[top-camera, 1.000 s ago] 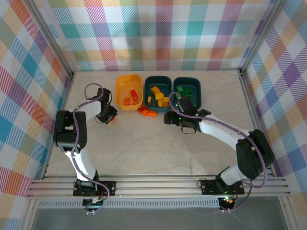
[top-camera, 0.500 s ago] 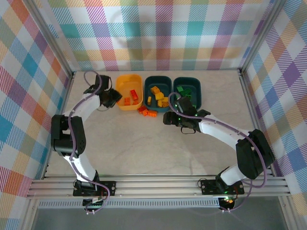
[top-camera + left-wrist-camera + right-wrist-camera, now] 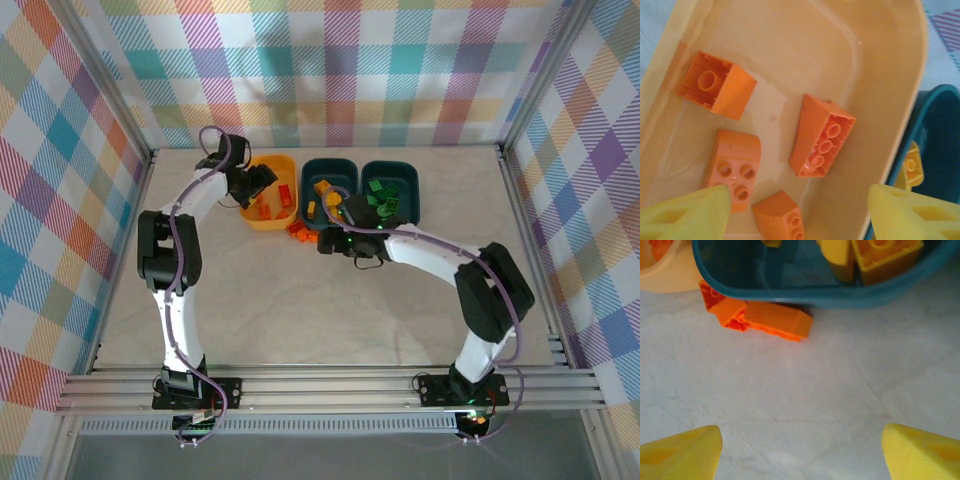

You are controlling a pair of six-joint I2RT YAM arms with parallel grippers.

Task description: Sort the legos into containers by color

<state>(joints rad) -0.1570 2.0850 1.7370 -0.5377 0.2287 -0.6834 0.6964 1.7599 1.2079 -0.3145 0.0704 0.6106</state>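
The left gripper (image 3: 797,215) hangs over the orange-yellow tub (image 3: 920,60), fingers apart and empty. Red-orange bricks (image 3: 822,137) lie inside, sorted by color. The right gripper (image 3: 800,450), fingers also apart, faces three loose red-orange bricks (image 3: 771,320) on the table (image 3: 815,400), just beside the near edge of the middle teal tub (image 3: 805,295), probably for pickup.

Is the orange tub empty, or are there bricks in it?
Not empty. The orange-yellow tub has at least four red-orange bricks lying inside it.
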